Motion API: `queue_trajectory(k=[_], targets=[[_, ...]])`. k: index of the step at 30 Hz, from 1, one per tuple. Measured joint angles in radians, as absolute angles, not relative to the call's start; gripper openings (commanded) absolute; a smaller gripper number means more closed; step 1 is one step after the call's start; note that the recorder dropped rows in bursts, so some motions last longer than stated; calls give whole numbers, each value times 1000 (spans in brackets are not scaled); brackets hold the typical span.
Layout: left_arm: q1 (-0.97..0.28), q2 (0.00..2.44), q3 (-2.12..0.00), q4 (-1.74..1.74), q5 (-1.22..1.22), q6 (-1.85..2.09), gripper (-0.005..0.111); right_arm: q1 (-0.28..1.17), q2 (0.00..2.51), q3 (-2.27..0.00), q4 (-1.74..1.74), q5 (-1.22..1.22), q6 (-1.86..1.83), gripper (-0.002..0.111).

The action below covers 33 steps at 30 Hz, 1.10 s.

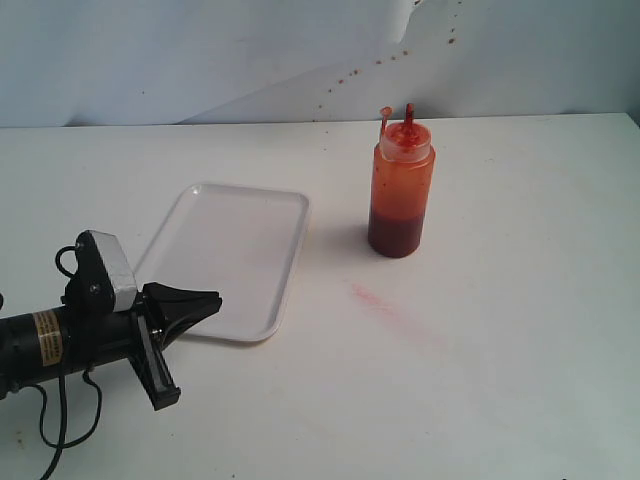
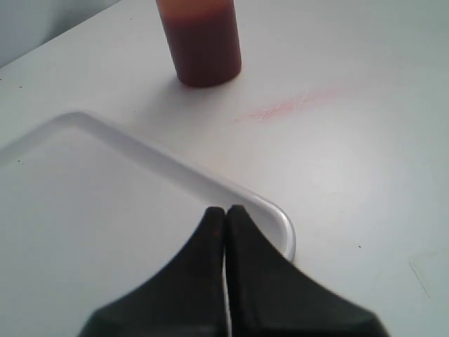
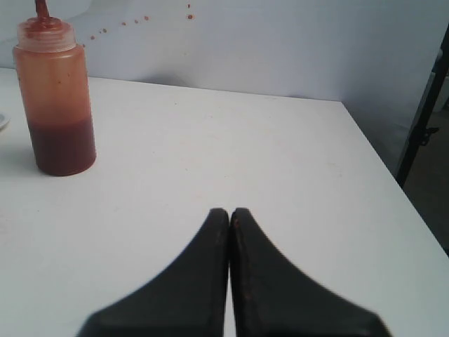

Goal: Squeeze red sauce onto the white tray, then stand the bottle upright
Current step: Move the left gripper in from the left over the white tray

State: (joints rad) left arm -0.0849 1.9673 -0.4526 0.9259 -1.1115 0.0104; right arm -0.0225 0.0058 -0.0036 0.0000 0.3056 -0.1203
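Left pincer point(image 1: 213, 301) closed, empty, arm near level, right pincer point(image 3: 229, 213) closed, empty

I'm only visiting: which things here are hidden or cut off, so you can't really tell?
- Right gripper: absent from the exterior view; its own wrist view shows only its shut black tips.
- Bottle: the left wrist view's edge cuts off its upper part; the nozzle opening is too small to judge in any view.
- White tray: near corner hidden behind the left gripper in the exterior view.

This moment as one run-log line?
bottle: upright, untouched | red sauce: inside bottle, none on white tray | left gripper: shut, near tray corner | right gripper: shut
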Motion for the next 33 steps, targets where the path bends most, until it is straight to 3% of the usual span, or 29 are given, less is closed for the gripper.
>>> queue_trajectory(k=[33], targets=[[-85,1967,-453,890,-1169,-119,1,-23,6,-4,0,306,-120,0]])
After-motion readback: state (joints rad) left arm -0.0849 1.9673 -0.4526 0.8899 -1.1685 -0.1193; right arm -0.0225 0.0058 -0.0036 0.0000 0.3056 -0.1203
